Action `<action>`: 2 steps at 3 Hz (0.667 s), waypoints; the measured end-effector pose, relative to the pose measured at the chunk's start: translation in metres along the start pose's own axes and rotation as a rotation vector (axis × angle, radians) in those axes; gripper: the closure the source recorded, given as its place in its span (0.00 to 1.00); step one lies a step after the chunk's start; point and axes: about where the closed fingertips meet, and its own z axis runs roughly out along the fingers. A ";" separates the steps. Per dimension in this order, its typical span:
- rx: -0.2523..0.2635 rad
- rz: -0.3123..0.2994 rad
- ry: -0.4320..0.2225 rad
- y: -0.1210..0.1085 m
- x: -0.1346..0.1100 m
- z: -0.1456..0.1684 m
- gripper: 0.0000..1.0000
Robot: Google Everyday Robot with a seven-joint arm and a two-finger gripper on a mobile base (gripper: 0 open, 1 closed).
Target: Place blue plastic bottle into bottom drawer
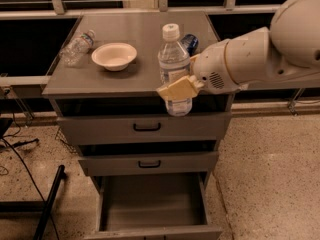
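The blue plastic bottle (174,64), tall and clear with a white cap and a pale label, is held upright in the air in front of the cabinet's front edge. My gripper (181,88) is shut on its lower middle, with a tan finger (175,89) across the front of it. The white arm reaches in from the right. The bottom drawer (152,204) is pulled open below, its plain grey inside showing. The bottle hangs above the drawer, level with the top drawer's front.
A white bowl (114,56) and a smaller dented clear bottle (76,48) lie on the grey cabinet top (100,81). A blue can (189,42) lies on its side behind the held bottle. Two shallower drawers with black handles (147,127) are partly open. A black stand leg (50,204) lies on the floor at left.
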 end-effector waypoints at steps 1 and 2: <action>0.002 -0.005 0.004 -0.001 -0.001 -0.002 1.00; -0.034 0.012 -0.008 0.016 0.015 0.007 1.00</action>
